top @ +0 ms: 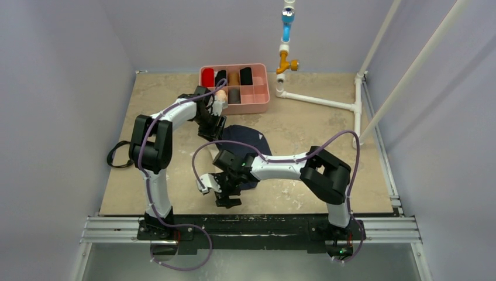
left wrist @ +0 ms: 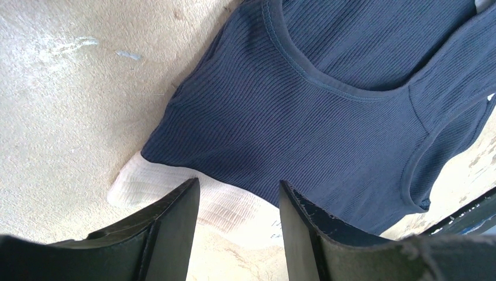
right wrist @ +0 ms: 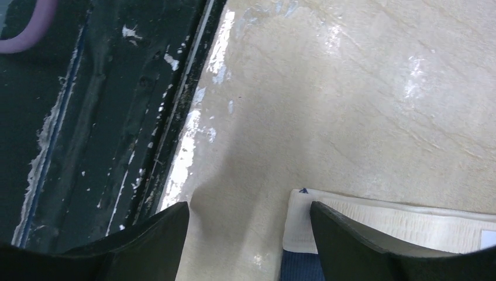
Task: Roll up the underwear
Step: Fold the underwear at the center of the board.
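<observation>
The underwear (top: 250, 140) lies flat on the bench (top: 327, 126), mid-bench between the two arms. Part of it is hidden under the right wrist in the top view.

The left tool (left wrist: 237, 190) is open and grips nothing. It hangs over the far end of the cream band (left wrist: 169, 188), where the navy cloth laps over the band. The right tool (right wrist: 248, 211) is wide open and also holds nothing. It sits at the band's near corner, close to the black rail (right wrist: 88, 117).

**Risks**
- The near corner sits between the right tool's two fingers, close to the right one. Closing there would likely miss it or nip only the tip.
- On the left, the jaws may catch a single layer, so the navy cloth slides off the band as it turns.
- If one end leads, the roll probably comes out coned and loose.
- A pull toward the rail could drag the cloth off the bench edge.

**Orientation**
The band appears to run along the garment's left side, from near to far, which makes that the long axis. The band faces the bench's left and the curved leg openings face right.
</observation>
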`<action>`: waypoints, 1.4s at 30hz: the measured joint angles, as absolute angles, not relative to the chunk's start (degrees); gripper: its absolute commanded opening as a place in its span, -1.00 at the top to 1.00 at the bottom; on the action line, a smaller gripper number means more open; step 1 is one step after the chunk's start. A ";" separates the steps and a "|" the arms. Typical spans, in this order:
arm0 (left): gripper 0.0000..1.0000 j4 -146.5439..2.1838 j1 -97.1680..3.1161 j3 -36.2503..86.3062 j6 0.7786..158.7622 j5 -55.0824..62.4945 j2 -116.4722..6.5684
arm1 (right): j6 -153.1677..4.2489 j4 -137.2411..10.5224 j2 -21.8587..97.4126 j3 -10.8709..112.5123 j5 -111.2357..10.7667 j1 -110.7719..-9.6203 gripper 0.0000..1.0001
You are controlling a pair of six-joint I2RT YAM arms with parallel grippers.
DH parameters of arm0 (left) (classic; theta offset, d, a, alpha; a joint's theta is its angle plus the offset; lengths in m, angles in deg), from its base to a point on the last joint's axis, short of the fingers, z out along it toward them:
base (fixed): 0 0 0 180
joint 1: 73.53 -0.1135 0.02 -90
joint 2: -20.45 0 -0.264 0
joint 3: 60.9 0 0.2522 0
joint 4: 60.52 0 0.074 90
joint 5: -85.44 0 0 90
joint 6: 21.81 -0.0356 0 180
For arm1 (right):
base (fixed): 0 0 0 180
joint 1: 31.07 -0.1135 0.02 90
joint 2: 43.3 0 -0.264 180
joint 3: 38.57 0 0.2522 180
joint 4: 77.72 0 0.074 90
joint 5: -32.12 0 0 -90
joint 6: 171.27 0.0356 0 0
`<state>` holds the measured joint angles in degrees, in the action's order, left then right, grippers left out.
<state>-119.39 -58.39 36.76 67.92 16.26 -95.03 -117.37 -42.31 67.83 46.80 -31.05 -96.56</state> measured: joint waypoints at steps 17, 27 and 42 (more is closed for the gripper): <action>-0.05 -120.50 -58.37 37.19 67.94 16.72 -95.62 | -117.04 -39.53 64.88 43.94 -28.64 -96.59 -0.67; -0.30 -120.17 -58.35 35.58 65.97 21.23 -89.41 | -115.82 -37.82 54.25 43.52 -34.15 -94.95 -0.68; -0.31 -120.74 -58.35 27.05 58.76 20.90 -71.09 | -117.33 -38.85 43.00 24.38 -46.43 -90.79 -0.14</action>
